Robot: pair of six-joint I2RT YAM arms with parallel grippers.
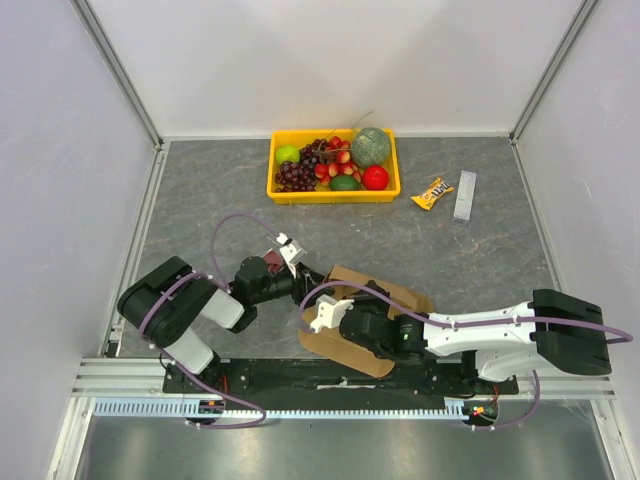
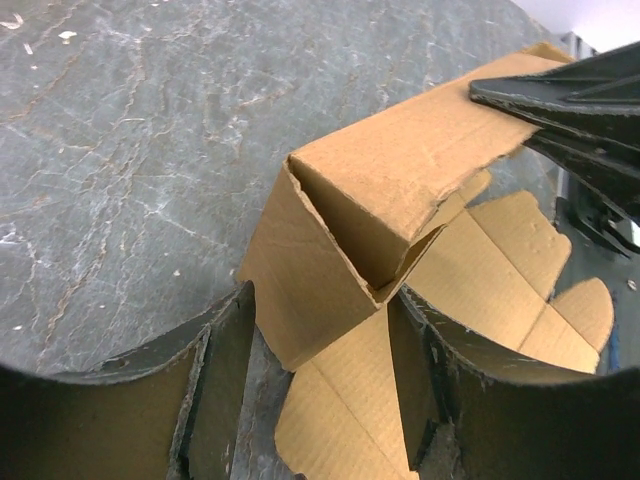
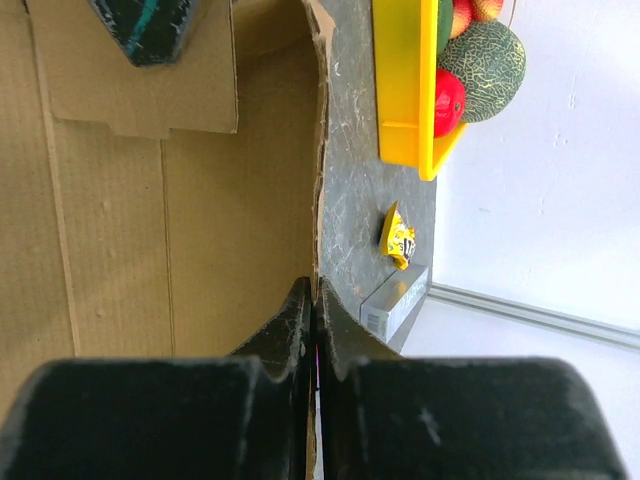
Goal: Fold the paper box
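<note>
**Right gripper pinches the box edge; left gripper straddles a raised corner**

Your paper box [image 1: 347, 352] sits on the grey table [image 1: 200, 200] at its near edge, just in front of the arm bases and between the two arms. It is only partly folded. In the left wrist view, one corner stands up where two walls meet under a tilted top panel. The other flaps and tabs lie flat on the table beside that corner.

Your right gripper [image 3: 313, 290] reaches in from the right and is closed almost completely. Its wrist view shows the ragged edge of a cardboard panel running straight into the thin slit between the two fingers, so it has hold of the box by that edge. The left wrist view shows the same dark fingers clamped on the far end of the tilted top panel.

Your left gripper [image 2: 322, 295] is about halfway open, with the raised corner of the box between its fingers [image 2: 220, 380]. One fingertip lies against the outer wall and the other is close beside the inner fold. You cannot tell from these views whether the pads actually press the cardboard.

Well apart from the box, at the far side of the table, stands the yellow tray [image 1: 335, 197] filled with fruit. Just to its right lie a yellow candy packet [image 1: 432, 193] and a grey flat pack [image 1: 465, 195].
</note>
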